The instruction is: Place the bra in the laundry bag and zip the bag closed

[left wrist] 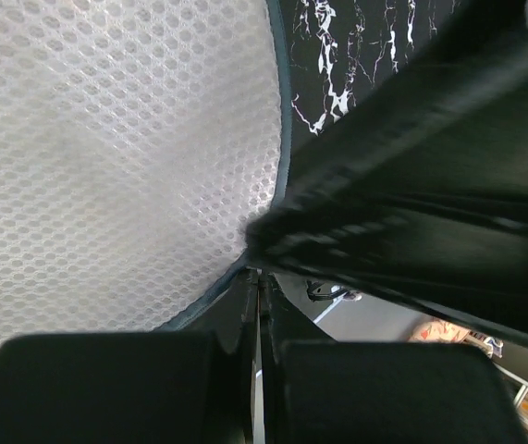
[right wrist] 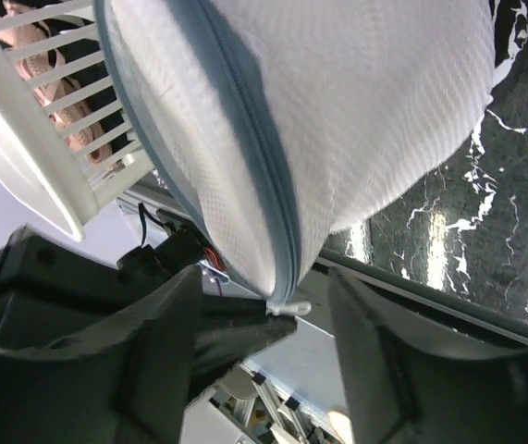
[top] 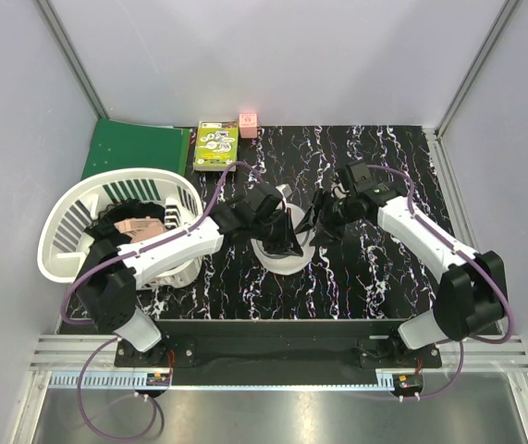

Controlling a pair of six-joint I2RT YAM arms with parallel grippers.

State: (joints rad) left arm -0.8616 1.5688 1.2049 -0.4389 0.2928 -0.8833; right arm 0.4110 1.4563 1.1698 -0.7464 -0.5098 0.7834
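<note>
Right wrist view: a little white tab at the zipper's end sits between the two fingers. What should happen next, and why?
Probably close the right gripper on the zipper tab: its jaws stand open either side of it, and the shut left gripper pinches the laundry bag at its rim, seemingly steadying it.

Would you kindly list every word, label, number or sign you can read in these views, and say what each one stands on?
No text can be read in any view.
Green and white box at the back of the table: printed graphics and lettering, too small to read.
Pink box just behind it: any marking is too small and blurred to tell.
Both wrist views: no writing in sight.
</note>
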